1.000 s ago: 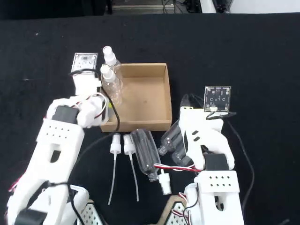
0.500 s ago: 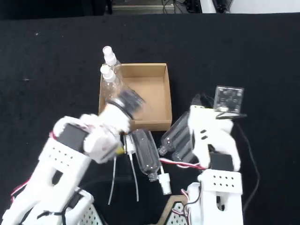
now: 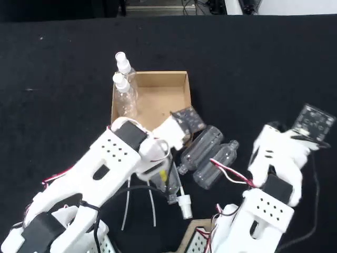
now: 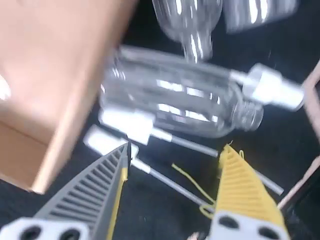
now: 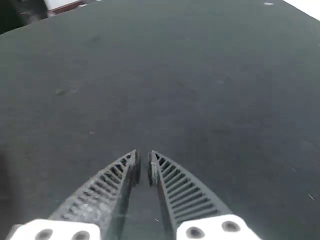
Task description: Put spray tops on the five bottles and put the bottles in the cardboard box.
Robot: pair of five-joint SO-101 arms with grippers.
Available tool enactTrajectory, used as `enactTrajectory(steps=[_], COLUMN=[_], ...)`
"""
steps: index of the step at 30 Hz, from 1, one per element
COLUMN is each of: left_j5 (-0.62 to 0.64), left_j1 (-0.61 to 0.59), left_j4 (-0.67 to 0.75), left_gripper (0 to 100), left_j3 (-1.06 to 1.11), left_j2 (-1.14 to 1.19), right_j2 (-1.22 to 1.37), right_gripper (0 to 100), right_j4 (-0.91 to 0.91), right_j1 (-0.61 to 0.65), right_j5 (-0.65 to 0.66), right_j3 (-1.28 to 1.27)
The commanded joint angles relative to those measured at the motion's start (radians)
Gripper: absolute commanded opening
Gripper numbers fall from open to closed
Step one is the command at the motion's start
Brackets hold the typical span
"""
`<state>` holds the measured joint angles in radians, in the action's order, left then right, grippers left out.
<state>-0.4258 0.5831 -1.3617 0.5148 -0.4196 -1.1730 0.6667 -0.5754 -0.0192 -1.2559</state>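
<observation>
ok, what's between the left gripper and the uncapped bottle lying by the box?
Left wrist view: two loose spray tops with their tubes lie between the open left gripper and that bottle.

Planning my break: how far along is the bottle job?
Done: two capped bottles stand at the cardboard box's side wall. In hand: nothing; the open left gripper hovers over loose spray tops. Left: three uncapped bottles lying on the table need tops and boxing.
</observation>
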Motion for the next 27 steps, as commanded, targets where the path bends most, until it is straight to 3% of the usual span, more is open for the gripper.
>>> enactTrajectory(steps=[1, 4, 7, 12, 27], left_j5=[0.101, 0.273, 0.408, 0.605, 0.623], left_j1=[0.054, 0.084, 0.085, 0.048, -0.108], left_j4=[0.009, 0.075, 0.241, 0.394, 0.390], left_gripper=[26, 26, 26, 27, 26], left_j3=[-0.122, -0.067, 0.038, 0.191, 0.300], left_j2=[0.017, 0.017, 0.012, 0.005, 0.002], right_j2=[-0.028, -0.028, -0.028, -0.028, -0.028], right_gripper=[2.9, 2.9, 2.9, 2.9, 2.9], right_j4=[0.008, 0.008, 0.011, 0.008, 0.006], right_j1=[-0.074, -0.147, -0.203, -0.199, -0.141], right_j5=[0.011, 0.012, 0.012, 0.012, 0.012], right_j3=[-0.036, -0.077, -0.090, -0.117, -0.143])
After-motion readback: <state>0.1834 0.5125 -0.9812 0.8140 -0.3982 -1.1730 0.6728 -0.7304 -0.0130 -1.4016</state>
